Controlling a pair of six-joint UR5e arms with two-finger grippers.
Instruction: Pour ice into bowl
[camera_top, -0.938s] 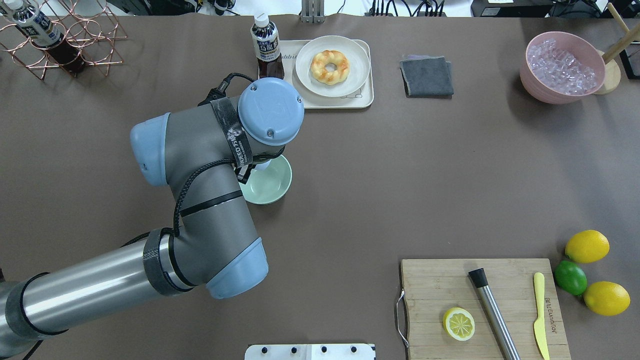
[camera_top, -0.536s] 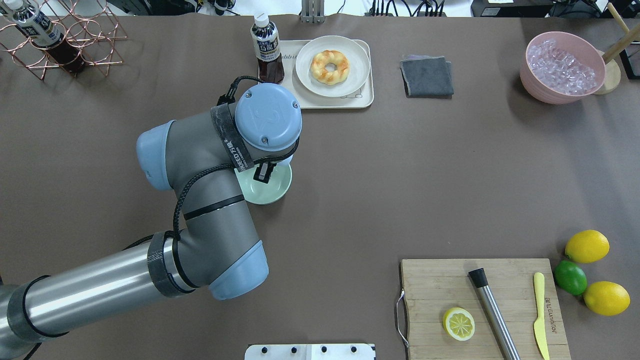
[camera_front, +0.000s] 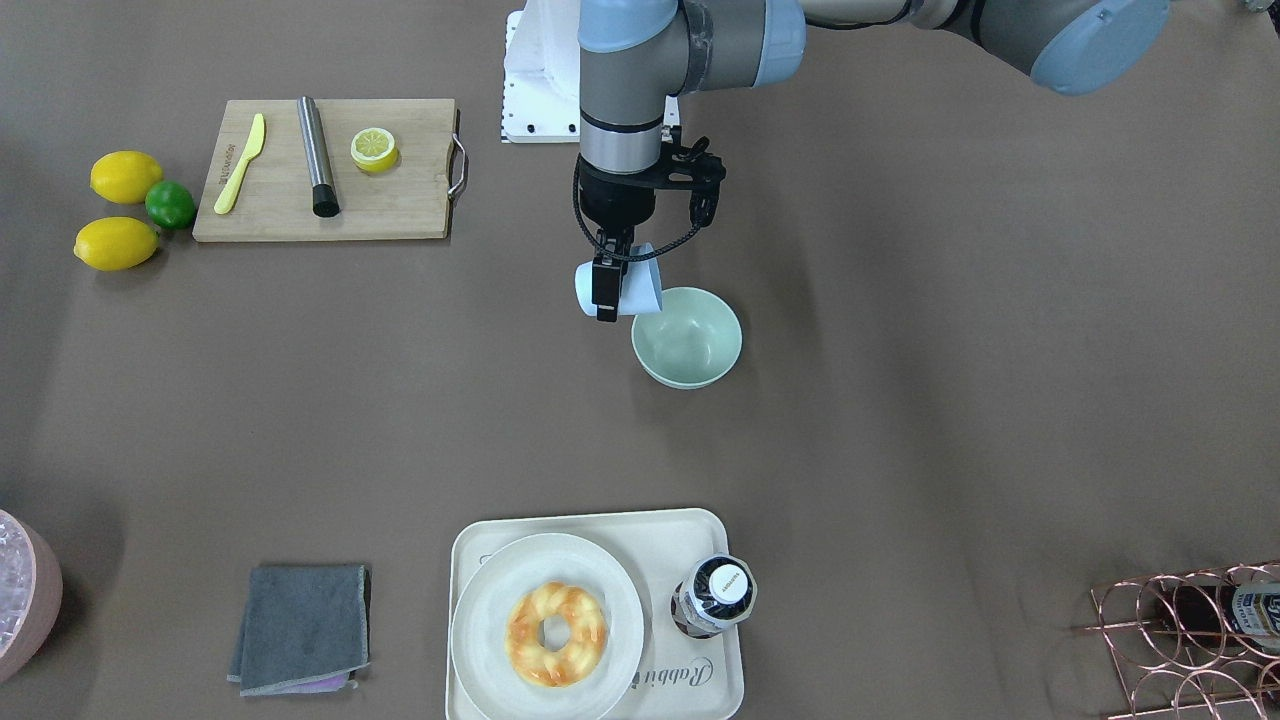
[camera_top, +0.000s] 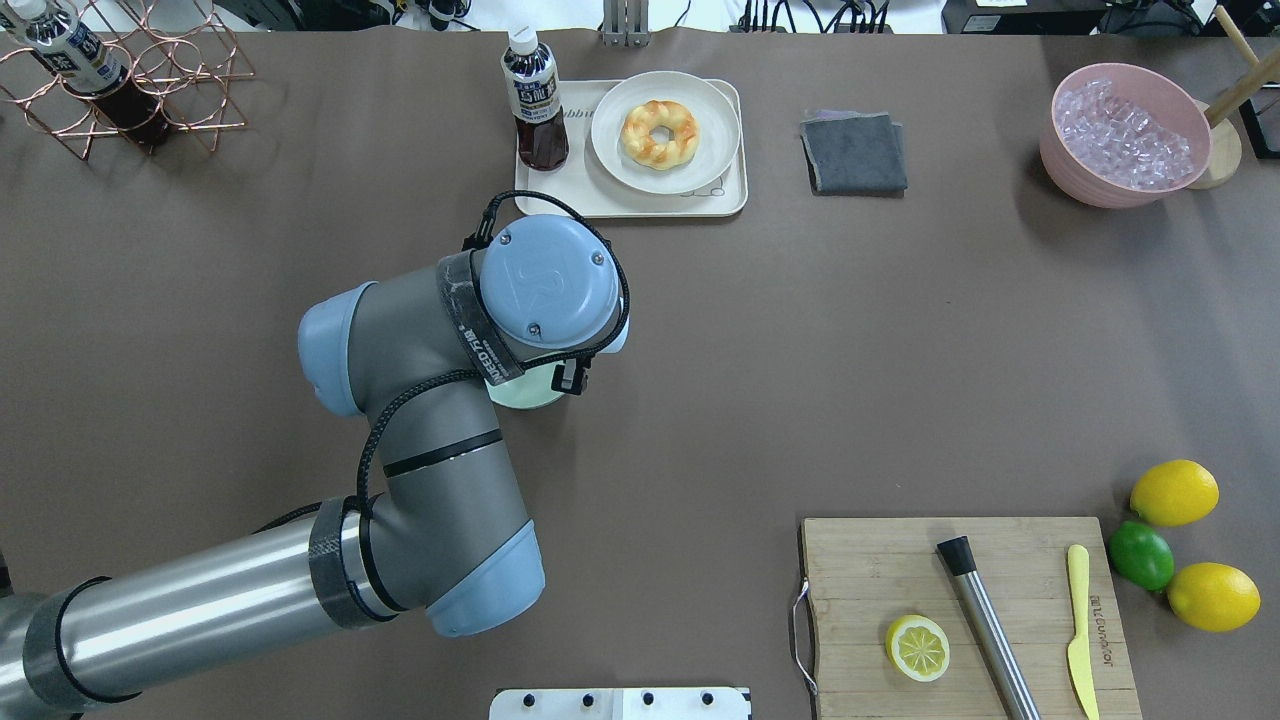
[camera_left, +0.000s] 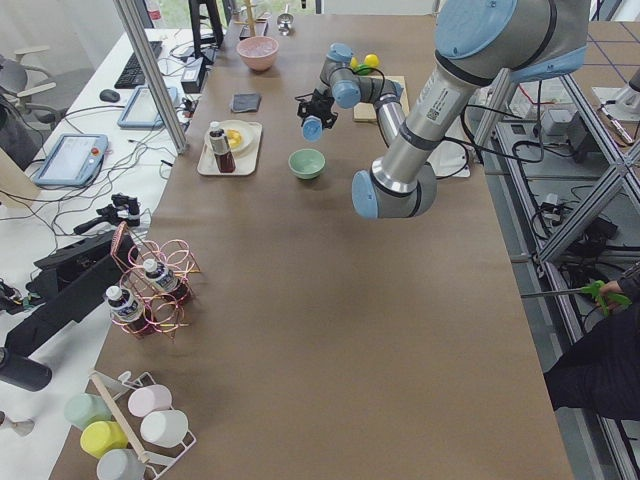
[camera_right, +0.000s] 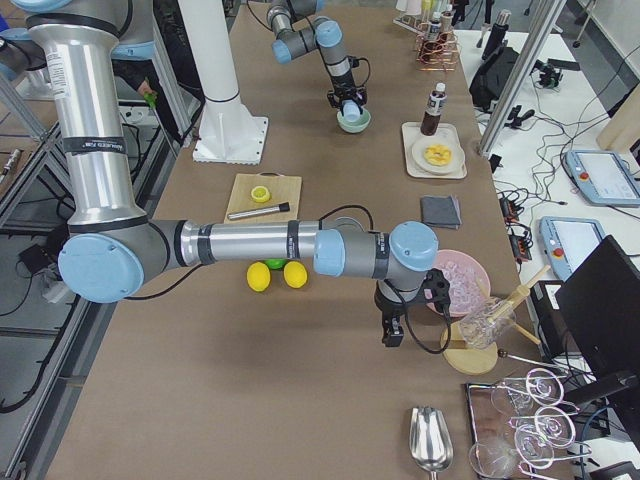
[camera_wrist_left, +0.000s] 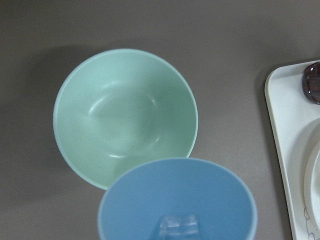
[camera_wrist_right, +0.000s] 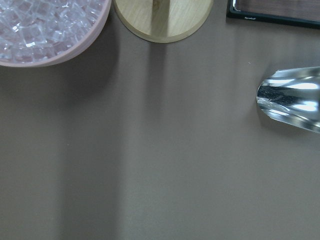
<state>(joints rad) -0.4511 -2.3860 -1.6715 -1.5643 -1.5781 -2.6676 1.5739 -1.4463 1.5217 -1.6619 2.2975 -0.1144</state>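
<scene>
Exterior front-facing: blue cup (camera_front: 622, 290) tipped nearly horizontal, mouth toward bowl (camera_front: 688, 372).

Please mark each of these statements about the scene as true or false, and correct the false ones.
1. The bowl is empty. True.
2. The left gripper holds a pink cup. False: the cup is blue.
3. Ice lies in the cup. True.
4. The doughnut lies in the bowl. False: it lies on a plate on the tray.
</scene>
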